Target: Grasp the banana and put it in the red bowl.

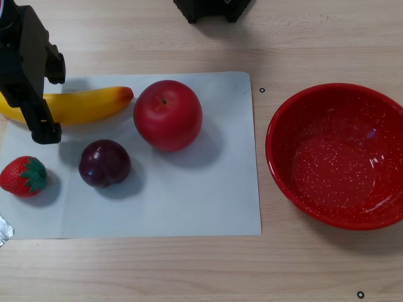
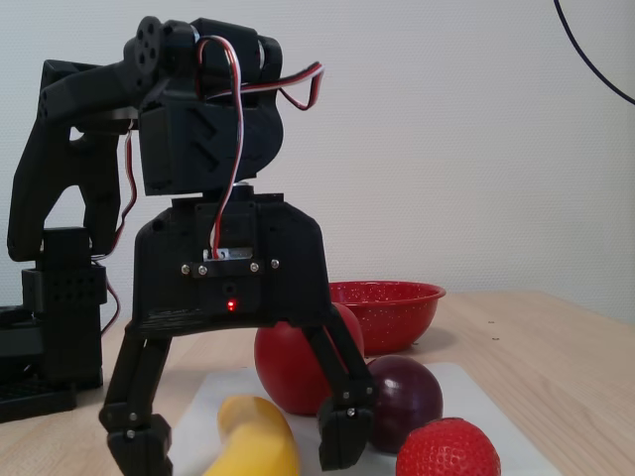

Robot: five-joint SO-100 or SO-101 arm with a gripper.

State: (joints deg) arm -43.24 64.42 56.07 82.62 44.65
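Observation:
The yellow banana [image 1: 88, 104] lies at the back left of a white sheet, its orange-red tip towards the apple. It also shows in the fixed view [image 2: 253, 441], end on. My black gripper [image 2: 241, 441] is open, with one finger on each side of the banana and the fingertips [image 2: 342, 436] low, near the sheet. In the other view the gripper [image 1: 47, 104] covers the banana's left part. The red bowl [image 1: 337, 157] sits empty on the wooden table to the right of the sheet; it shows behind the fruit in the fixed view [image 2: 387, 302].
On the white sheet [image 1: 189, 189] stand a red apple [image 1: 167, 114], a dark purple plum [image 1: 104, 163] and a strawberry [image 1: 22, 176]. The apple sits between banana and bowl. A black object [image 1: 211, 9] stands at the table's far edge.

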